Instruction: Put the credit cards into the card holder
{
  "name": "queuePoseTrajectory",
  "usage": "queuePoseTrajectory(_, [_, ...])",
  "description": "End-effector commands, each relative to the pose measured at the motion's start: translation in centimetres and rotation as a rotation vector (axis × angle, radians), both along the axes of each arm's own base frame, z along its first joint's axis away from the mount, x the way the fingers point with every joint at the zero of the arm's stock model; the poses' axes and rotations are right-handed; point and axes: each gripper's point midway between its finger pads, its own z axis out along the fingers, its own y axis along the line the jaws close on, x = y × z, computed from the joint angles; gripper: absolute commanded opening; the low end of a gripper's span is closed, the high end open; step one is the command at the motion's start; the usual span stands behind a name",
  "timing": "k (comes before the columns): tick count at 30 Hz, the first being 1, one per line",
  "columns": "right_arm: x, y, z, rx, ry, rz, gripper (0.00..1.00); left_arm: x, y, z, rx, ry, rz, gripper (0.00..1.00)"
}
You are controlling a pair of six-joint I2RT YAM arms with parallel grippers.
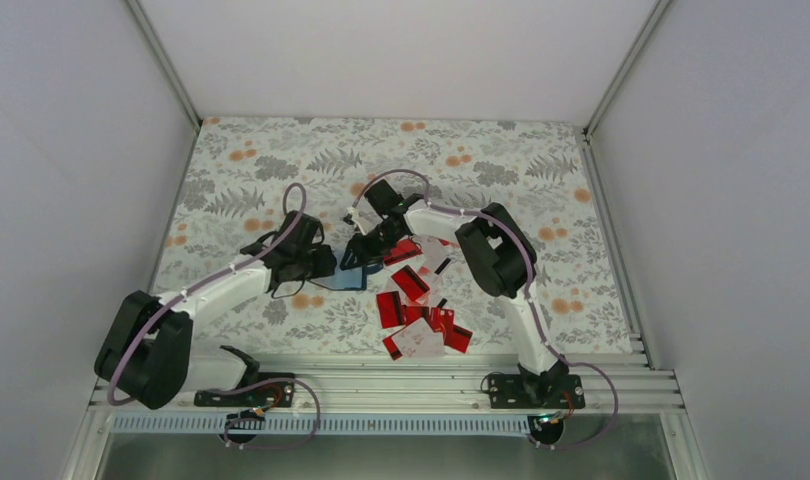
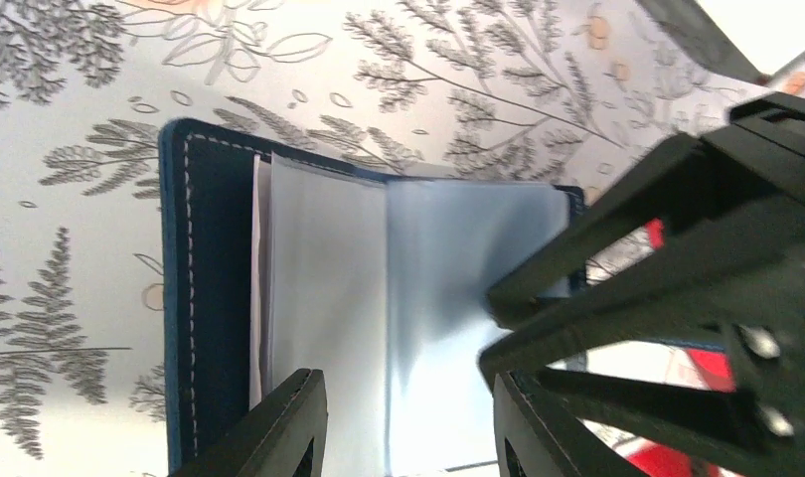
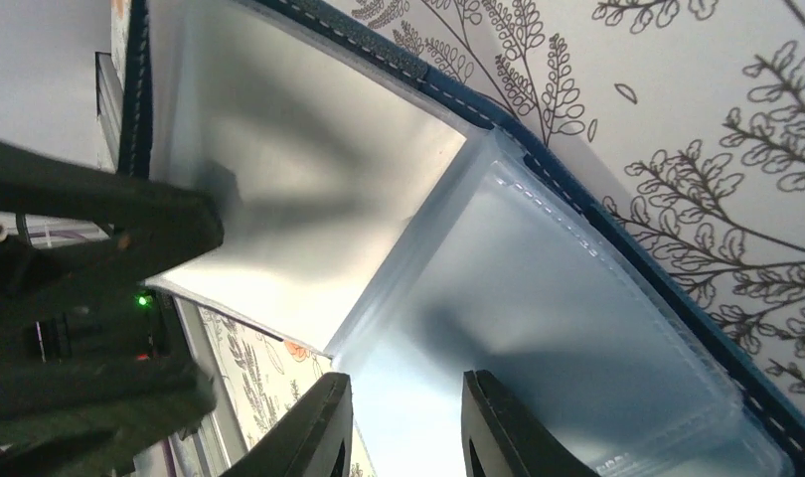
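The card holder (image 1: 351, 279) lies open on the floral table, navy cover outward, with pale clear sleeves inside. In the left wrist view its navy stitched cover (image 2: 210, 298) is at the left, and my left gripper (image 2: 408, 422) is open, its jaws spread over the sleeves. My right gripper (image 3: 403, 422) is open just above the holder's sleeve page (image 3: 577, 328); its fingers (image 2: 617, 258) reach in from the right. In the top view the left gripper (image 1: 326, 265) and the right gripper (image 1: 359, 250) meet at the holder. The credit cards (image 1: 416, 310), red and white, lie scattered right of it.
The card pile reaches toward the table's near edge (image 1: 381, 362). White walls and metal rails (image 1: 606, 250) enclose the table. The right arm's elbow (image 1: 491, 255) is just right of the cards. A red card edge (image 2: 712, 368) shows behind the right gripper.
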Motion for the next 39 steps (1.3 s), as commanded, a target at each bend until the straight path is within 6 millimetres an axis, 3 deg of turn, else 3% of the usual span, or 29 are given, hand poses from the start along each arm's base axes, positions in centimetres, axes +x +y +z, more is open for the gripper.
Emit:
queuePoseTrajectory(1, [-0.7, -2.3, -4.3, -0.137, 0.038, -0.006, 0.29, 0.8, 1.6, -0.9, 0.098, 0.023, 0.053, 0.43])
queuePoseTrajectory(7, [-0.4, -2.5, -4.4, -0.15, 0.027, -0.005, 0.29, 1.9, 1.9, -3.0, 0.129, 0.072, 0.059, 0.42])
queuePoseTrajectory(13, [0.8, -3.2, -5.0, -0.196, 0.013, -0.042, 0.29, 1.9, 4.4, -3.9, 0.211, 0.112, 0.134, 0.37])
queuePoseTrajectory(20, [3.4, -3.3, -6.2, -0.229, 0.005, -0.082, 0.28, -0.8, 5.4, -6.5, 0.199, 0.223, 0.185, 0.35])
queuePoseTrajectory(28, [6.3, -1.2, -6.0, -0.201, -0.015, -0.109, 0.29, -4.3, 3.4, -8.6, 0.032, 0.312, 0.166, 0.34])
queuePoseTrajectory(33, [7.7, -0.3, -3.4, -0.164, -0.069, -0.117, 0.29, -4.8, 2.9, -8.2, -0.005, 0.318, 0.168, 0.34])
queuePoseTrajectory(39, [8.5, -0.7, 3.2, -0.132, -0.198, -0.126, 0.3, -3.5, 2.6, -6.7, -0.003, 0.282, 0.17, 0.34])
